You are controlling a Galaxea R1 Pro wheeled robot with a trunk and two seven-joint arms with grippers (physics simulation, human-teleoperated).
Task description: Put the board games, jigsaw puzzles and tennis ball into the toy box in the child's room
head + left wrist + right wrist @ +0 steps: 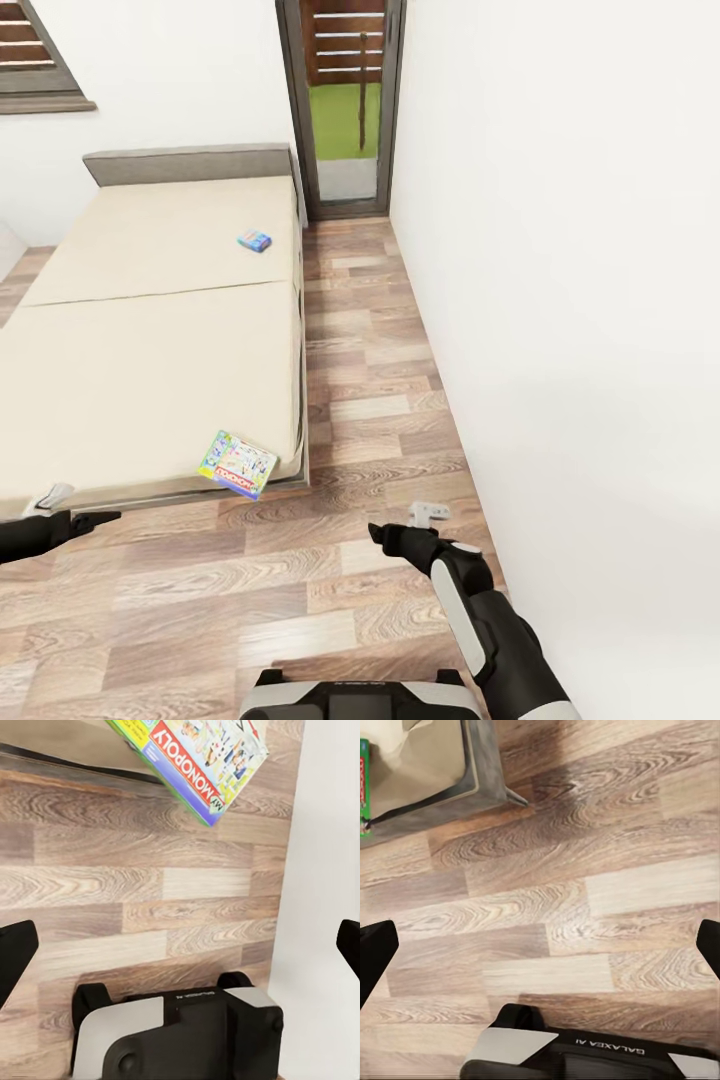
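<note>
Two board games lie on the beige bed (150, 330). A small blue one (254, 240) sits far up the mattress near the headboard. A green-edged one (238, 464) printed "MONOPOLY" (202, 757) rests at the bed's near corner, partly overhanging the edge. Its green edge (364, 787) also shows beside the grey bed frame (480, 772). My left gripper (85, 515) (180, 952) hovers open over the floor just in front of the bed, left of that box. My right gripper (395, 530) (540, 952) is open and empty above the floor, right of the bed corner.
A strip of wood-plank floor (370, 380) runs between the bed and the white wall (560, 300) on the right. It leads to a tall narrow glazed opening (345, 110) at the far end. My base (350, 700) shows at the bottom edge.
</note>
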